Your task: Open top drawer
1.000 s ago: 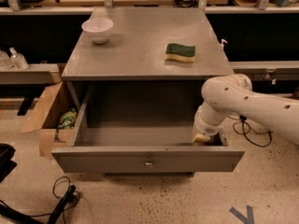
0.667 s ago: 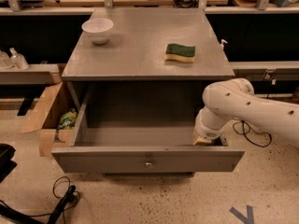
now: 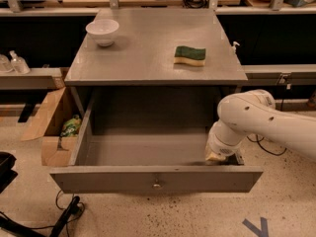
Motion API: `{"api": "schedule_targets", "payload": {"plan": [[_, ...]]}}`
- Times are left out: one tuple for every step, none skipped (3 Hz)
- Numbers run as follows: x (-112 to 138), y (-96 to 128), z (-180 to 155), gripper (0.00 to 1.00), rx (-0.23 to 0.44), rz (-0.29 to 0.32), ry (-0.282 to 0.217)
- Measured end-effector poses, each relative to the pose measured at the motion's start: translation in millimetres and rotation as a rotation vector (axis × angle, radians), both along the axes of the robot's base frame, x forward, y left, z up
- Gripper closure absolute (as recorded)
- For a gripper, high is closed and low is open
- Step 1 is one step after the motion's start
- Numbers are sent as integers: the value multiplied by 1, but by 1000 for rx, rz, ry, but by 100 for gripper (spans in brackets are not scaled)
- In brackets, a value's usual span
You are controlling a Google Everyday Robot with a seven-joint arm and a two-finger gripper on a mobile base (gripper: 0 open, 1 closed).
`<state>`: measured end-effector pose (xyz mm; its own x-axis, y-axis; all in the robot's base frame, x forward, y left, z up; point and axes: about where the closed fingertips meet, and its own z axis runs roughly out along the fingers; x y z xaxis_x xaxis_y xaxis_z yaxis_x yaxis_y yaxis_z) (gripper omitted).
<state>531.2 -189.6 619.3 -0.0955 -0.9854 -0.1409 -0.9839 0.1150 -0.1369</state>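
Nearest, on the speckled floor (image 3: 197, 216), a black cable (image 3: 66, 220) lies at the lower left and a blue tape mark (image 3: 257, 227) shows at the lower right. Just behind them is the flat grey front of the top drawer (image 3: 123, 178), with its small round metallic knob (image 3: 157, 184) at the centre. The drawer stands far out from the body of the table, and its plain grey inside lies open to view with nothing in it but the tool. The tool (image 3: 215, 156) sits low in the drawer's right front corner, right behind the front panel and close against the right side wall. Its pale tip is down near the drawer floor. Whether it is wide or narrow cannot be told, and I cannot tell whether it grips anything. The white arm (image 3: 256, 122) rises from it, bends and runs off to the right edge of the view, above the drawer's right side. To the left of the drawer, on the floor, stands an open cardboard box (image 3: 47, 132) with a green packet (image 3: 71, 126) inside, just beside the drawer's left wall. Above and behind the drawer lies the grey top of the table (image 3: 148, 58). A green and yellow sponge (image 3: 189, 55) lies flat on it toward the right, and farther back, near the left rear corner, stands a white bowl (image 3: 102, 31), upright and well apart from the sponge. Off to the far left, on a lower ledge, stand clear bottles (image 3: 18, 62).
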Motion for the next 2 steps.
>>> {"api": "schedule_targets", "payload": {"plan": [[-31,2,3,100,-2,-25,23],[-46,3,4,100,-5,-40,37]]}}
